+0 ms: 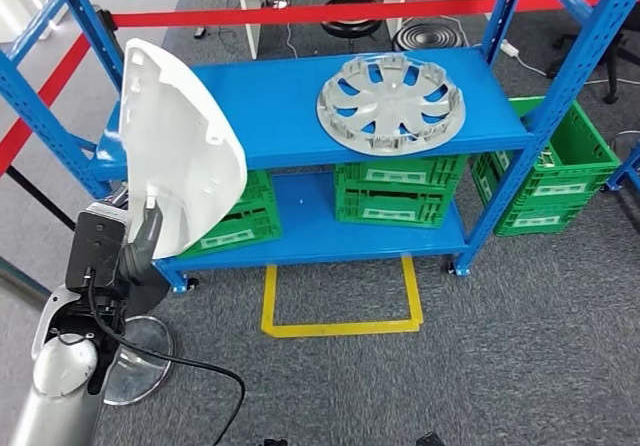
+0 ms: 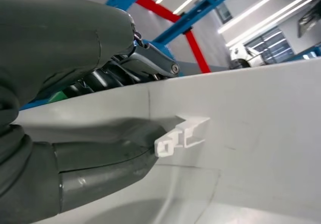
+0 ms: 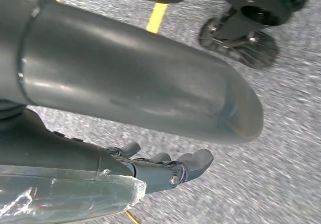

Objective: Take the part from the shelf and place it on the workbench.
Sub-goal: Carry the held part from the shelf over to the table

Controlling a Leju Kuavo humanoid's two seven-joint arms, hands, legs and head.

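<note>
Grey carpet floor (image 1: 528, 346) fills the lower frame, with a yellow tape outline (image 1: 341, 306) at centre. A blue shelf (image 1: 287, 116) spans the middle, green crates (image 1: 398, 191) beneath. Red tape (image 1: 332, 12) crosses the top

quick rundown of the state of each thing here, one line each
white part: lifted off the shelf, held upright in the left hand
left hand: grips the white part at its lower edge
right hand: holds nothing, fingers apart, over the grey floor
wheel cover: lying flat on the top shelf, untouched
blue shelf: standing, top level carries the wheel cover
green crates: sitting on the lower shelf
</note>
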